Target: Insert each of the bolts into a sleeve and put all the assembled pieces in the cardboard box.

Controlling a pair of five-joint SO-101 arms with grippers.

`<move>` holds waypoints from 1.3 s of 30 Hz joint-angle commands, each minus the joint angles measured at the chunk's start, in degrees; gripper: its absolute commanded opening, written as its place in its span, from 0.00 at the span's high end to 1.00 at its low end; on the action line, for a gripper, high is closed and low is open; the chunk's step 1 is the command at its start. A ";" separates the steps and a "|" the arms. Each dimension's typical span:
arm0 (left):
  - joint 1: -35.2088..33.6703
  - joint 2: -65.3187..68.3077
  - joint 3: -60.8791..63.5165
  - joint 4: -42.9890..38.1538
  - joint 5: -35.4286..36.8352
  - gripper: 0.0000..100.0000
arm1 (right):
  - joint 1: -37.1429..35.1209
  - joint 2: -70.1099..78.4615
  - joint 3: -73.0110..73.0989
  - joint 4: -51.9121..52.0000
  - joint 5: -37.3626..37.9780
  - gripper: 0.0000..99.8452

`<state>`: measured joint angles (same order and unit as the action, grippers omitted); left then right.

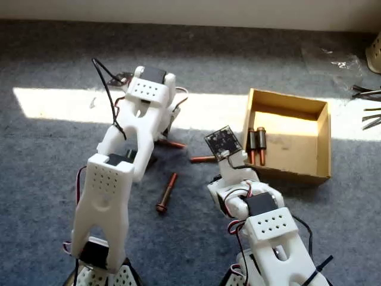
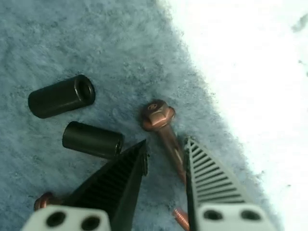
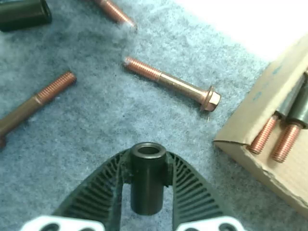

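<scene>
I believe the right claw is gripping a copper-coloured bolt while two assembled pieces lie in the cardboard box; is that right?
Not quite. The right claw grips a black cylindrical sleeve, not a bolt, as the right wrist view shows. The rest holds: two assembled bolt-and-sleeve pieces lie in the open cardboard box.

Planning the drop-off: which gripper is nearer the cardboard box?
Right. The right gripper, holding a sleeve, sits just beside the cardboard box; the left gripper straddles a bolt farther off.

Two assembled pieces (image 1: 256,145) lie in the cardboard box (image 1: 292,171), bolts (image 1: 166,192) to its left.
</scene>
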<state>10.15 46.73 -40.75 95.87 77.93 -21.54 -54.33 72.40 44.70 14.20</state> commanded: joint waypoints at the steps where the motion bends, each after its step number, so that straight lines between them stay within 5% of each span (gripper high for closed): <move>1: 1.71 -1.01 -0.40 0.09 0.53 0.87 | 0.40 -0.48 -0.57 -1.80 0.70 1.00; 33: -2.86 -0.92 10.42 -5.98 0.09 0.89 | 0.40 -0.48 -0.57 -1.80 0.70 1.00; 39: -3.30 -0.92 10.42 -5.98 -7.91 0.99 | 0.40 -0.48 -0.57 -1.80 0.70 1.00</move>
<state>8.22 46.29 -30.90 89.80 75.38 -21.54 -54.33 72.40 44.70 14.20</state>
